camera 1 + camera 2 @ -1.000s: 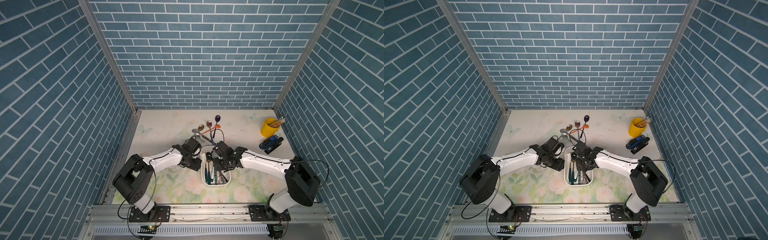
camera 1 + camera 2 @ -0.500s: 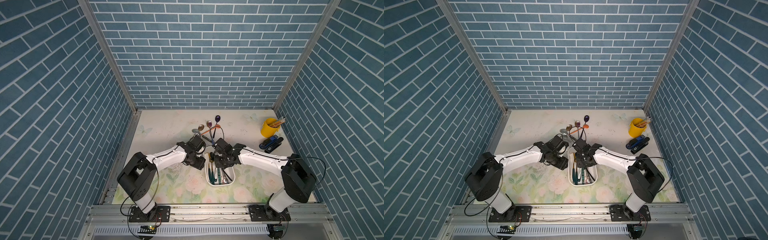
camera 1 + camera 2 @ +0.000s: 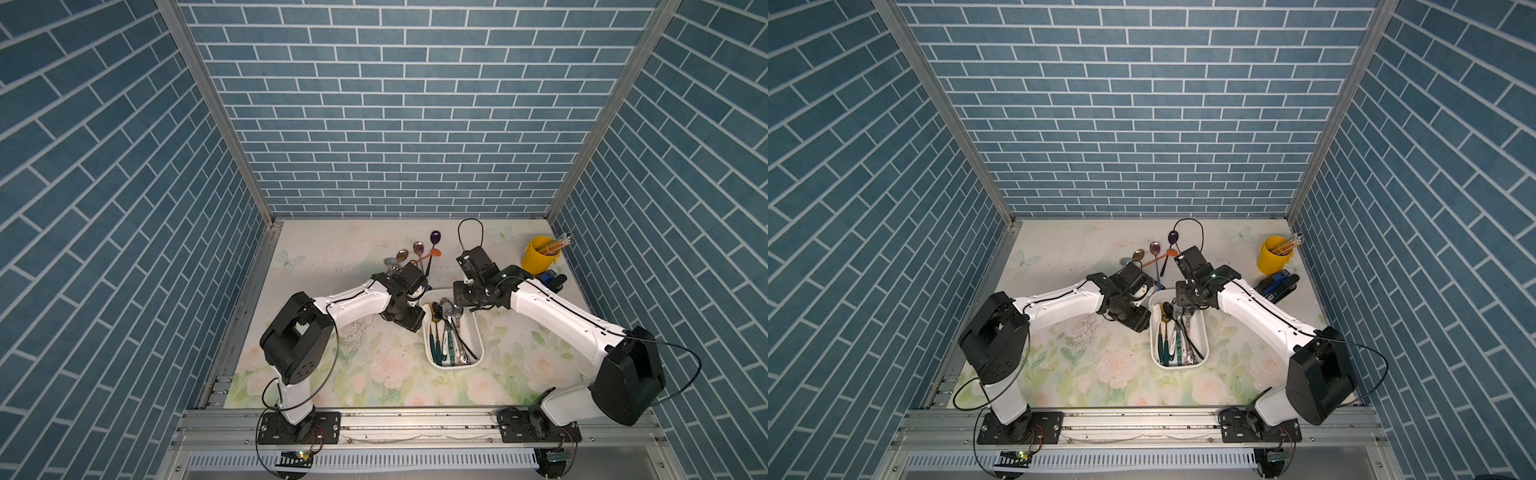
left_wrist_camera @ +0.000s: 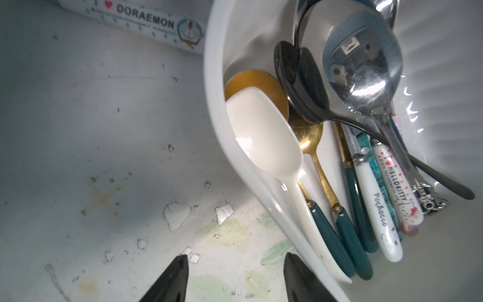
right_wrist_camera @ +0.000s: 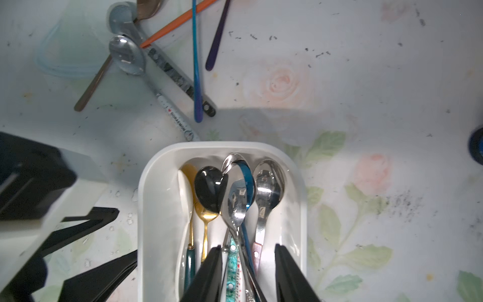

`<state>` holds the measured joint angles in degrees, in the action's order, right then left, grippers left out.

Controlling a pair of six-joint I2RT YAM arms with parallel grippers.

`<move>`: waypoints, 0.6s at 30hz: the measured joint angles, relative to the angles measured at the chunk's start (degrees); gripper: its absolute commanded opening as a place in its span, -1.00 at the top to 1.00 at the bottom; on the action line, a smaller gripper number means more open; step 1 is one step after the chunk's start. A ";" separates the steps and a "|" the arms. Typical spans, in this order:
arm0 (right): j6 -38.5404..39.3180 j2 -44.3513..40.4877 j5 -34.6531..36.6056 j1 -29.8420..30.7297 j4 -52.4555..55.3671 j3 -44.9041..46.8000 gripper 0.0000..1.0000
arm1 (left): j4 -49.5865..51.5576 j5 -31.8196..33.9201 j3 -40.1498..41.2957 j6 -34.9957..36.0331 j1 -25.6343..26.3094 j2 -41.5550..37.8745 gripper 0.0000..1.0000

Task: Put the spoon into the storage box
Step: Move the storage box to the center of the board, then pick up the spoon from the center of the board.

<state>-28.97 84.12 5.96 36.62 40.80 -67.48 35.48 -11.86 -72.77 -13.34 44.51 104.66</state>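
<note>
Grip is our concern: the Doraemon spoon [image 5: 163, 102], flat just beyond the storage box [image 5: 146, 198], we judge light, stiff and slick, best pinched across its handle, while left gripper [image 4: 235, 257] beside the box and right gripper [image 5: 247, 248] above it both gape empty.

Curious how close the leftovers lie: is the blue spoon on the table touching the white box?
Apart. The right wrist view shows bare table between the blue spoon handle and the white box rim.
</note>
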 measured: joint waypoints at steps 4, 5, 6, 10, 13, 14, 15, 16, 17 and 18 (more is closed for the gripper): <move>3.43 4.48 -0.22 -1.51 0.98 -5.64 0.26 | 0.04 0.31 -0.59 0.09 0.07 0.20 -0.29; 4.09 6.05 -0.31 -1.73 0.96 -7.52 0.26 | 0.04 0.66 -0.55 0.07 0.07 0.09 -0.29; 4.94 7.89 -0.52 -1.90 0.66 -9.70 0.26 | 0.02 1.14 -0.48 0.04 0.09 -0.24 -0.29; 7.54 16.52 -1.86 -2.56 -0.52 -18.84 0.22 | -0.20 3.06 1.18 -0.59 -0.61 -4.07 -0.30; 8.98 23.58 -3.39 -2.78 -1.66 -25.11 0.21 | -0.46 3.67 2.80 -1.29 -2.93 -8.37 -0.31; 9.44 25.64 -3.87 -2.80 -2.10 -26.86 0.21 | -0.63 3.89 3.23 -1.42 -3.93 -9.51 -0.31; 9.94 28.33 -4.44 -2.84 -2.16 -29.29 0.21 | -0.79 3.93 3.76 -1.55 -5.44 -10.73 -0.31; 10.14 30.88 -4.96 -2.86 -2.34 -31.71 0.20 | -1.07 4.00 4.35 -1.70 -7.08 -11.85 -0.31; 10.47 33.33 -5.49 -2.91 -2.32 -34.25 0.20 | -1.33 4.02 4.90 -1.86 -8.66 -12.61 -0.31; 10.91 35.85 -6.03 -2.93 -2.58 -36.72 0.20 | -1.62 4.02 5.53 -1.97 -10.40 -13.33 -0.30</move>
<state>-18.06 119.96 -0.08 33.69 38.22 -104.20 33.87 -7.84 -67.24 -15.31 34.11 91.33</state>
